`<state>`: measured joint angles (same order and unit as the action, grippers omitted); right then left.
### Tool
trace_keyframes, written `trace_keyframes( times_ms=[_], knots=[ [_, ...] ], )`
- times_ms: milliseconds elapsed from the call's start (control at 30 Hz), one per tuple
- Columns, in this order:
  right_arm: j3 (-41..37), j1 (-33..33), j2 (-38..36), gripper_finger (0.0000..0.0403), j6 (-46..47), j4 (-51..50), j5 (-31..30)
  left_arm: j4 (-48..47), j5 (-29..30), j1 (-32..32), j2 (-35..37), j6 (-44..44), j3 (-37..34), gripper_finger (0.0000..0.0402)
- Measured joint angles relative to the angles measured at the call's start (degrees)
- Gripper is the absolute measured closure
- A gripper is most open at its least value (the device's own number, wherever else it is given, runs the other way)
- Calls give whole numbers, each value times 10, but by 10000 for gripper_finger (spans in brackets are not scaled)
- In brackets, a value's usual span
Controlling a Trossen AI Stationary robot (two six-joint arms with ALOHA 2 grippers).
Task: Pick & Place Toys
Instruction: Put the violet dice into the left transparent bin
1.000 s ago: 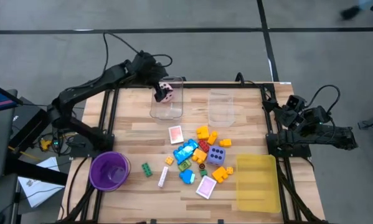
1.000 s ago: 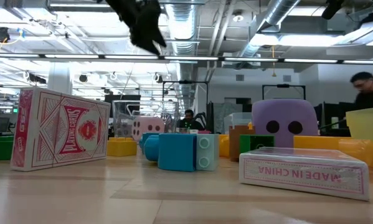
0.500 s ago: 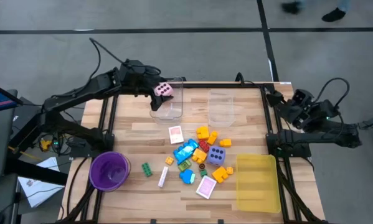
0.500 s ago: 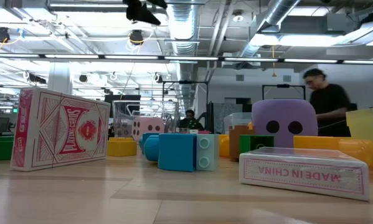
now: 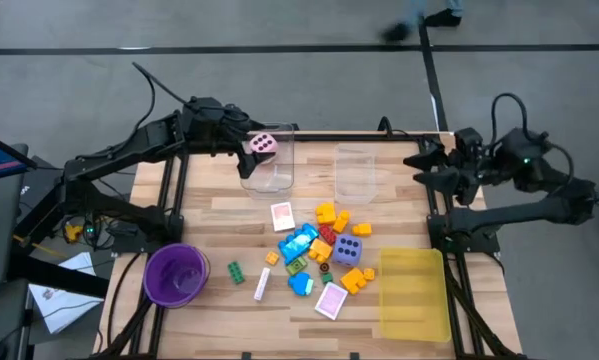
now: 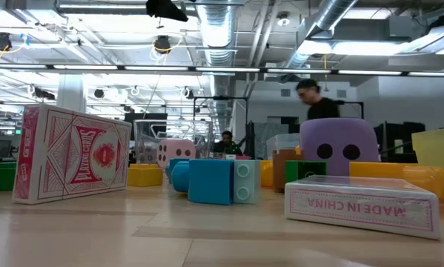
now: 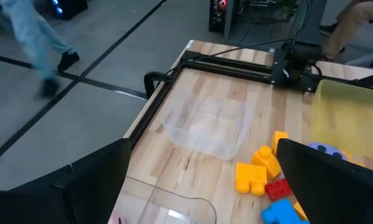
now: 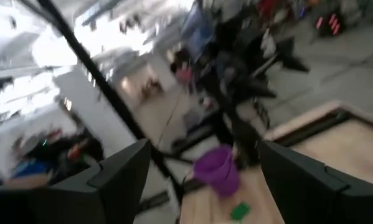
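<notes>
The toys (image 5: 324, 250) lie in a heap at the middle of the table: yellow, blue, red and green blocks, a purple die (image 5: 348, 248) and flat card packs (image 5: 282, 216). A pink die (image 5: 263, 145) sits inside the left clear box (image 5: 269, 172) at the far edge. My left gripper (image 5: 237, 143) hovers open above that box, holding nothing; in the left wrist view my left gripper (image 7: 202, 146) has its fingers wide apart. My right gripper (image 5: 424, 165) is raised over the table's right edge, open and empty.
A second clear box (image 5: 356, 173) stands at the far edge right of the first. A yellow tray (image 5: 414, 293) lies at the near right and a purple cup (image 5: 175, 274) at the near left. A green block (image 5: 236, 271) lies apart. A person walks in the room behind.
My left gripper has risen higher above the left clear box, still open; the pink die stays in the box. My right arm has unfolded and lifted, its gripper tipping up and swinging toward the table.
</notes>
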<state>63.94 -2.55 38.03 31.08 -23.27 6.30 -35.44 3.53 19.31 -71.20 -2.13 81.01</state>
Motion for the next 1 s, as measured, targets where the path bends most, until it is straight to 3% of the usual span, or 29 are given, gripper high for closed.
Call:
trace_keyframes(
  times_ms=[233, 433, 700, 833, 1000],
  knots=[
    [200, 44, 118, 103, -44, -196, 56, 0, 0, 0, 0, -5, 0, 2],
    [333, 108, 233, 74, -46, -414, 78, 2, -1, -4, 9, -20, 0, 2],
    [355, 145, 347, 10, -63, -550, 106, 18, -1, -6, 27, -25, 0, 2],
    [354, 140, 390, 5, -68, -611, 105, 21, -1, -6, 35, -34, 0, 2],
    [354, 141, 415, 4, -90, -618, 102, 17, -1, -6, 40, -39, 0, 2]
  ],
)
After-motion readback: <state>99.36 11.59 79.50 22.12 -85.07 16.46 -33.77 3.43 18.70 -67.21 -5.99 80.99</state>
